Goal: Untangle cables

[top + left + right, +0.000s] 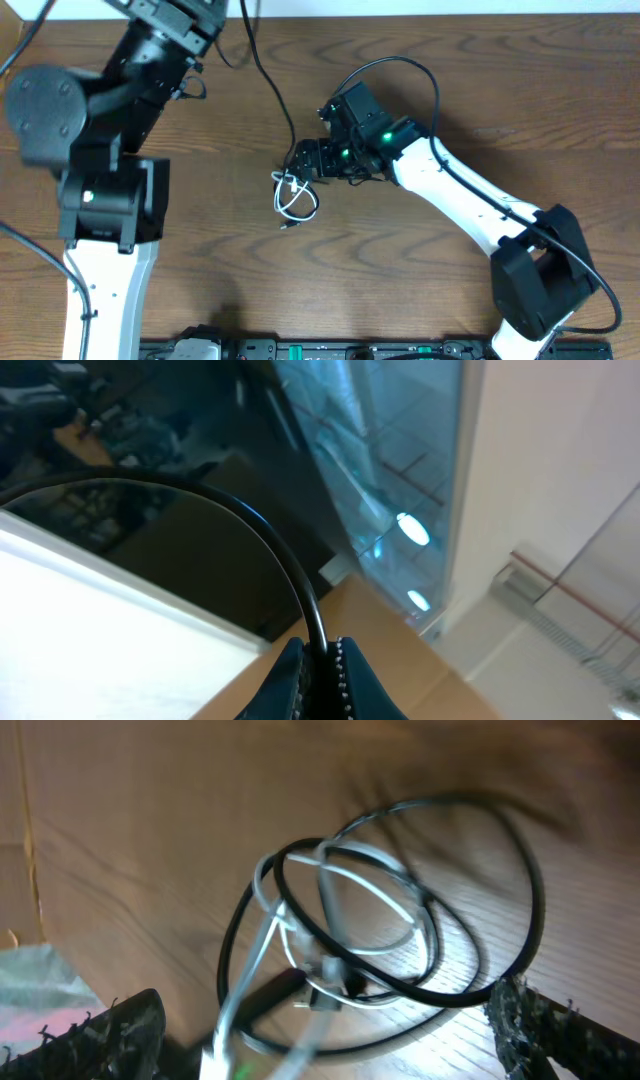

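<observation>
The cables (297, 200) lie as a small bundle of white and black loops on the wooden table (420, 270), just left of centre. A long black cable (272, 90) runs from the bundle up towards the top edge. My left gripper (196, 18) is raised at the top left, its jaws shut on that black cable (285, 550), which rises from between the fingers of the left gripper (322, 648). My right gripper (298, 168) stands open right over the bundle. In the right wrist view the bundle (370, 930) lies between the wide-spread fingers (125, 1035) of the right gripper (330, 1030).
The bulky left arm (100, 190) takes up the table's left side. The white right arm (470, 210) reaches in from the bottom right, with its own black cable loop (405, 65) above it. A strip of equipment (300, 350) lines the front edge.
</observation>
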Controlling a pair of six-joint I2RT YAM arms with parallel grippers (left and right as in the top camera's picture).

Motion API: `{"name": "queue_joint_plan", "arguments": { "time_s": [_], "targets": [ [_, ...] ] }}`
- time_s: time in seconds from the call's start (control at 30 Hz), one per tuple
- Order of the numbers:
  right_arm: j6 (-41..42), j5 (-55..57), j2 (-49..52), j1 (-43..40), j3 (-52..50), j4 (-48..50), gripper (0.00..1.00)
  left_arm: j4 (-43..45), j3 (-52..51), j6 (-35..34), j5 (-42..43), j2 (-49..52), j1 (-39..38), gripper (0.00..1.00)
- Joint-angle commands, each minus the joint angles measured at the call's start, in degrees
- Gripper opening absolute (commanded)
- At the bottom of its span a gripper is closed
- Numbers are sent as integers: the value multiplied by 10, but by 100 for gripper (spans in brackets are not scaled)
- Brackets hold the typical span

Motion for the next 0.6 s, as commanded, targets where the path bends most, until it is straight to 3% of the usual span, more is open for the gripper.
{"name": "queue_joint_plan", "arguments": {
  "time_s": [0.0,0.17,0.27,0.33,0.57],
  "targets": [
    [12,-9,23,26,-7,3,97,7,9,-42,-9,-22,2,8],
    [18,60,52,33,-7,-29,67,5,9,-41,-7,-33,2,7],
    [15,65,69,21,-8,-65,57,2,9,-40,-7,-38,7,7],
    [9,78,76,11,-8,-91,54,2,9,-40,-8,-42,16,7],
    [9,160,48,-74,-7,-179,57,-15,9,-42,-11,-60,97,7]
  ]
}}
